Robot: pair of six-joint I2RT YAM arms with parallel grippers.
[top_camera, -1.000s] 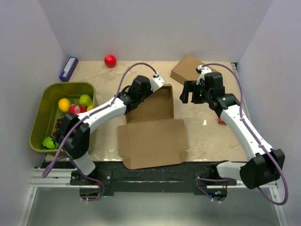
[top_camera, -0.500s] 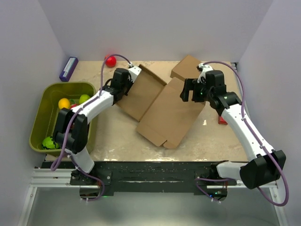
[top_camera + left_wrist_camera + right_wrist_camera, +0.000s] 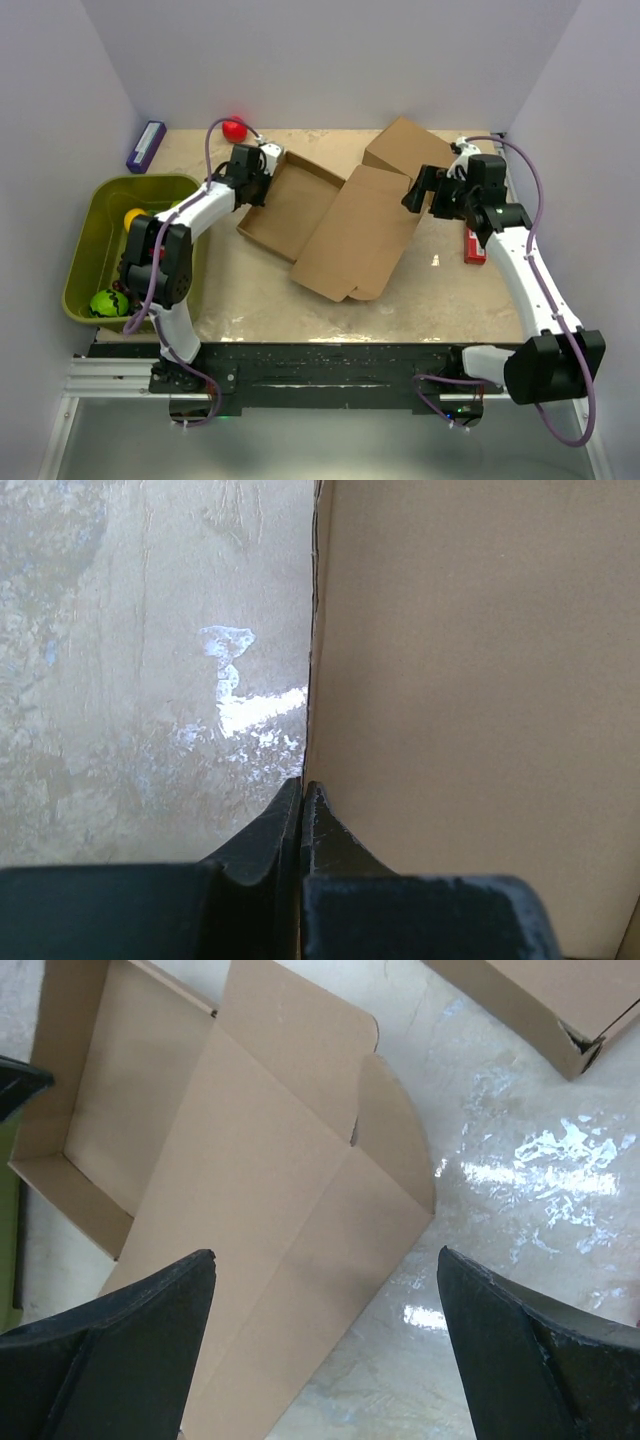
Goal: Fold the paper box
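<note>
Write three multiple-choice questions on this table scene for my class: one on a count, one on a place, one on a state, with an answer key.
1. How many brown cardboard boxes lie on the table? A. one B. two C. three
2. Where is the red ball? A. at the table's far edge B. in the green bin C. by the arm bases
3. What is the left gripper doing? A. hanging open B. shut on a wall of the paper box C. gripping the red ball
Key: 1 B, the paper box plus a formed carton behind it. 2 A, it sits next to the back wall. 3 B, its fingers pinch a cardboard edge.
</note>
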